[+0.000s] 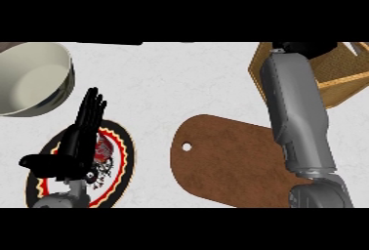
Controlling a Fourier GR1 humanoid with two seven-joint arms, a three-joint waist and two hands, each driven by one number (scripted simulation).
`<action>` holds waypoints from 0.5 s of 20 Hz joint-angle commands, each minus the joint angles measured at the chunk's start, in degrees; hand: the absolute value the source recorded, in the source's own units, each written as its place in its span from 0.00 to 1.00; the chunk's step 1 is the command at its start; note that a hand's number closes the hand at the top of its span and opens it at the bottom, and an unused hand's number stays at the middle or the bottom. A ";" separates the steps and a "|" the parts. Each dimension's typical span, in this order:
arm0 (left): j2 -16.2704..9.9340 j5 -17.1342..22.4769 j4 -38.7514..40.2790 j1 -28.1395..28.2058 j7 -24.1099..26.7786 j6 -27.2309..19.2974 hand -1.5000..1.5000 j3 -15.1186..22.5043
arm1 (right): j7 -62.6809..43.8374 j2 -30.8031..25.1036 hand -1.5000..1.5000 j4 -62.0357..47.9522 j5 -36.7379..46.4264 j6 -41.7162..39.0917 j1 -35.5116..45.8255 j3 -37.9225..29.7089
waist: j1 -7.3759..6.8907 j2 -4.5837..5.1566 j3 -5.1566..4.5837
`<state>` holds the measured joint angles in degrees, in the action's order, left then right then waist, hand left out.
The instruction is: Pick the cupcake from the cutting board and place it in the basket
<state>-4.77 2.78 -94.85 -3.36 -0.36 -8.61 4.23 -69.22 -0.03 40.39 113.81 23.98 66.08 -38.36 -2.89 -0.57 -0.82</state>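
Grey right forearm [299, 112] over basket [346, 73] — robot hand hidden, grip unknowable; left robot hand [75, 141] — fingers straight.

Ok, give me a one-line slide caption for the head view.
Right forearm reaches over the cutting board into the basket; left hand rests open above a plate.

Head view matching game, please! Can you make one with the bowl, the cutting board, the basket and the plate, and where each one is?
Things:
1. cream round bowl
2. brown wooden cutting board with a small hole
3. tan woven basket
4. round plate with a red, black and yellow pattern

Places:
A. under the open black left hand
B. top left corner
C. middle of the white counter
D. top right, with the grey right forearm stretched over it

Pairs: 1-B, 2-C, 3-D, 4-A
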 commanded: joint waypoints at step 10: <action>-0.82 0.90 -1.59 2.04 -0.86 1.25 0.50 -0.47 | -12.26 0.00 0.00 -2.08 -2.10 11.52 -9.52 -3.07 | 0.29 1.05 0.82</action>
<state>-5.38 3.17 -96.07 -2.43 -1.24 -8.10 3.75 -69.13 -0.58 41.60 112.49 30.01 60.20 -41.39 -2.45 -0.34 -0.50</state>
